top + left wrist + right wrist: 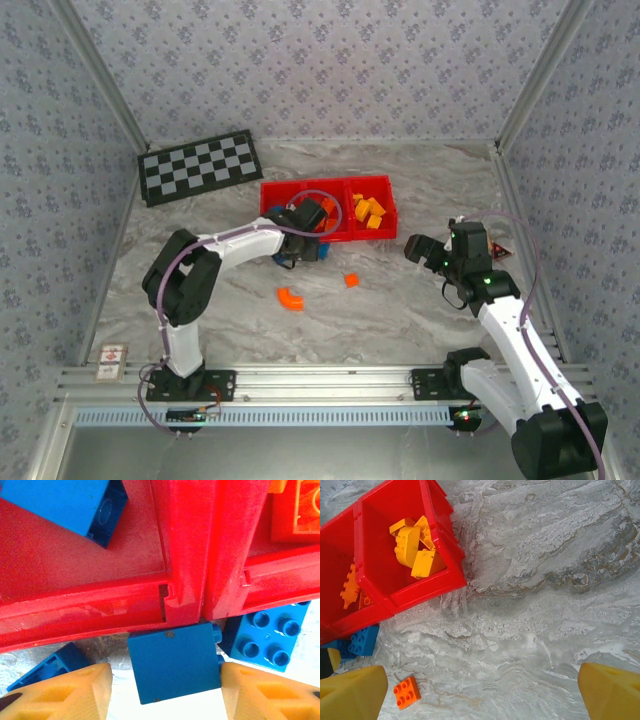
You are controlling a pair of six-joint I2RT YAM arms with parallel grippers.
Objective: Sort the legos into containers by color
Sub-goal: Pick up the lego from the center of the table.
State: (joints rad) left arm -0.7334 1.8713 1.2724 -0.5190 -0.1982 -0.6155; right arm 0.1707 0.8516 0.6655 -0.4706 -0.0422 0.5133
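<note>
Your three red containers (275,198) stand joined in a row on the marble table (430,170), near the checkered board (200,165). From above you can read the right bin's yellow bricks (370,212) and the middle bin's orange bricks (328,210), but the left arm crosses the left bin there. The left wrist view opens that up: a binned blue brick (75,505) lies in the left compartment. Outside the front wall, where two bins meet, a loose blue brick (175,660) sits between the fingers of the left gripper (166,682), a studded blue brick (267,637) just beside it. One finger looks to be touching it while a sliver of gap shows on the other side, so I cannot tell whether it is clamped. Your right gripper (482,695) hangs over bare table, jaws wide apart on nothing. Its camera picks out a small orange brick (406,692) on the table, and the overhead view adds a curved orange piece (290,298) in front of the bins.
</note>
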